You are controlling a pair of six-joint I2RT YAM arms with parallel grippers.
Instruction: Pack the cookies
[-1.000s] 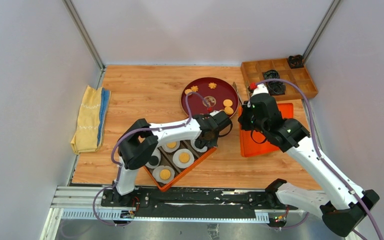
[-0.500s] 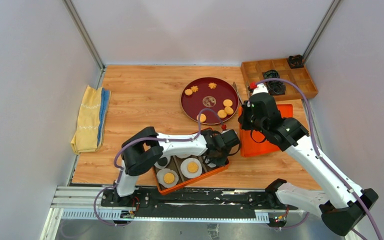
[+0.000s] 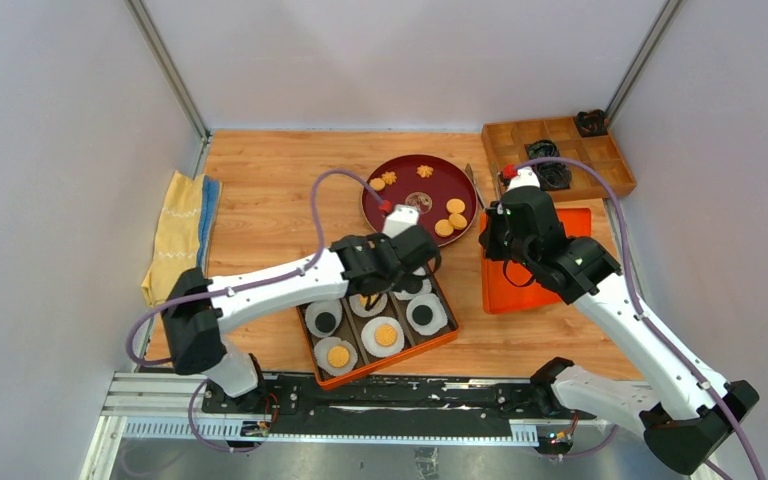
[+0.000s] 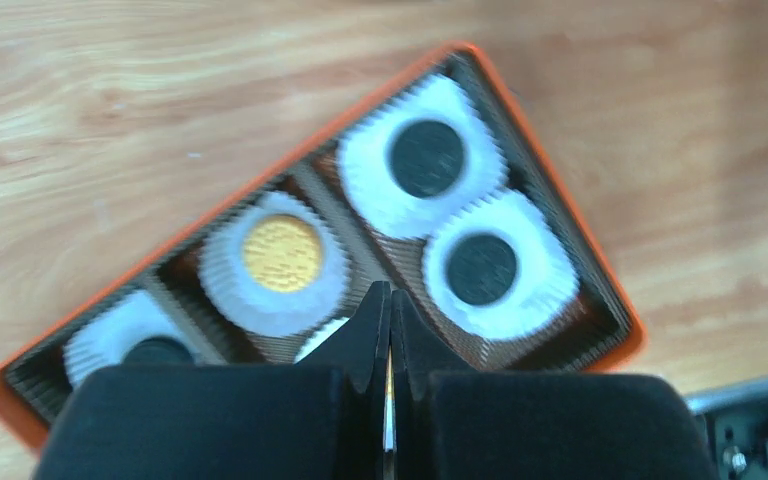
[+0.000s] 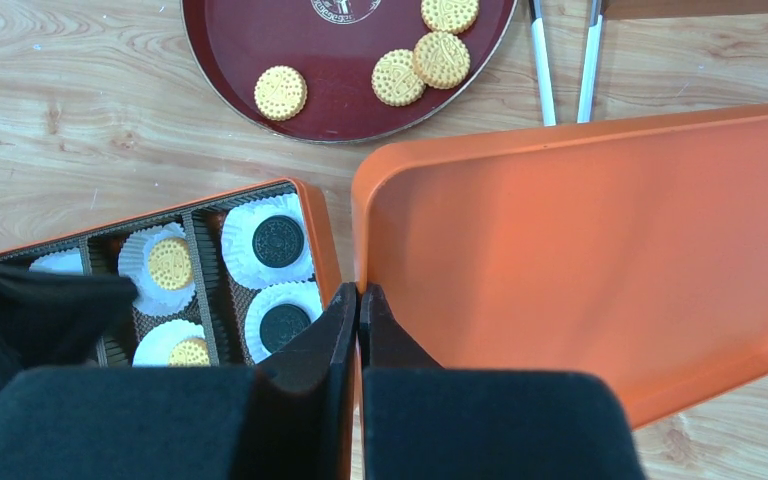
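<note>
Roughly, the open room is far-L: bare wood surface betw. the folded yellow towel and the round dark-red plate. Grey walls hem the L, far and R sides. Near-centre is tight. The box sits skewed by the near edge, its R wall just beside a corner of the lid, w/ a thin strip of wood betw. them. The plate rim is near the box's far side. Metal tongs lie just R of the plate. A wood organizer fills the far-R corner, w/ black coiled rings in two of its cells.

Box: orange rim, brown ribbed dividers, 3 lanes, 2 fluted white paper cups per lane. Lid: smooth orange, shallow, rounded corners.

Cookies: on the plate, round golden ones w/ dotted faces on the near-R part, flower-shaped ones at the far side. In the box, one per cup: R lane 2 black, mid lane 2 golden, L lane 1 black and 1 golden.

L jaws are together above the box, tips over its middle. R jaws are clamped on the lid's L edge.
</note>
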